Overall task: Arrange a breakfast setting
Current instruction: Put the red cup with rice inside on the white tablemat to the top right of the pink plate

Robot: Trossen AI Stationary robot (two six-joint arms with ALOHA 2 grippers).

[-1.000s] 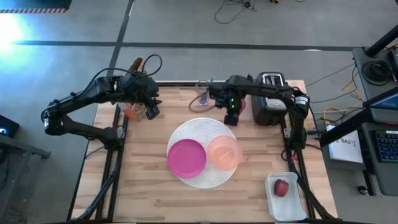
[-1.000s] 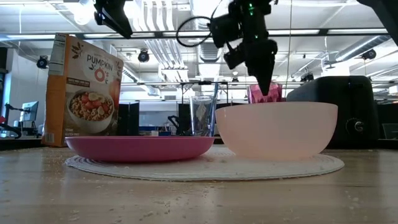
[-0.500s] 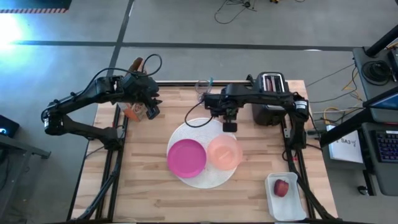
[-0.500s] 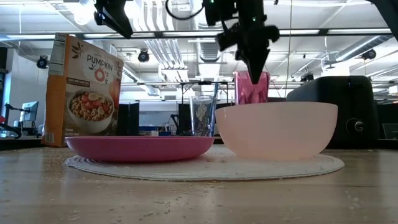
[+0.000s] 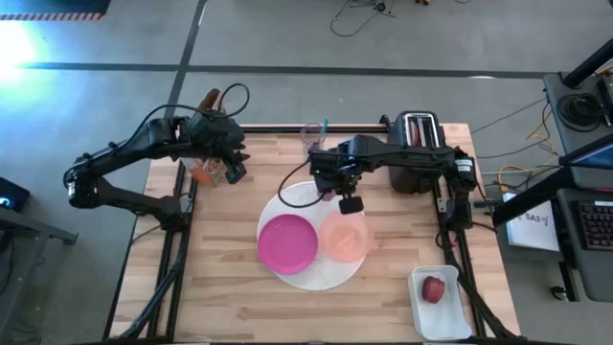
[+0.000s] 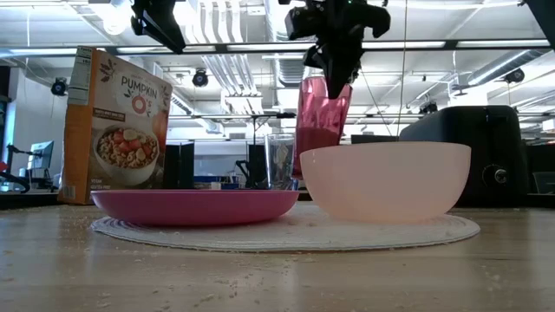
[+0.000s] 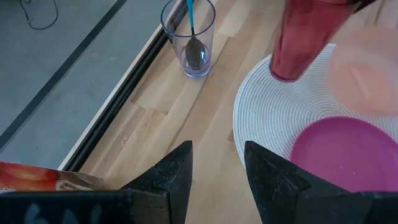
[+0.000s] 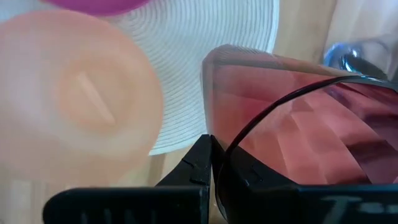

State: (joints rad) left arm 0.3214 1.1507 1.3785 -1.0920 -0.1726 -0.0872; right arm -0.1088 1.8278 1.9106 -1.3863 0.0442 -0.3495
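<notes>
From table height, nearest is the wooden worktop (image 6: 260,277), dusted with crumbs, then the white woven placemat carrying the magenta plate (image 6: 195,206) and the peach bowl (image 6: 386,180) side by side. Just behind the bowl the pink tumbler (image 6: 321,117) hangs clear of the surface, its rim pinched by the right pincer (image 6: 334,62), clenched on it from above. From overhead this puts the tumbler over the far edge of the white placemat, beside the bowl.

The step in hand looks like bringing the tumbler to its place in the setting; the next move calls for lowering it upright onto the placemat, clear of the bowl's rim, before letting go.

Farther back stands a clear glass (image 6: 281,161) holding the teal-handled spoon (image 7: 191,25), a cereal box (image 6: 117,126) at the far left with the left pincer (image 5: 233,171) waiting above it, partly closed and gripping nothing visible, and a black toaster (image 6: 481,156). Beyond lies an open workshop with ceiling lights.
</notes>
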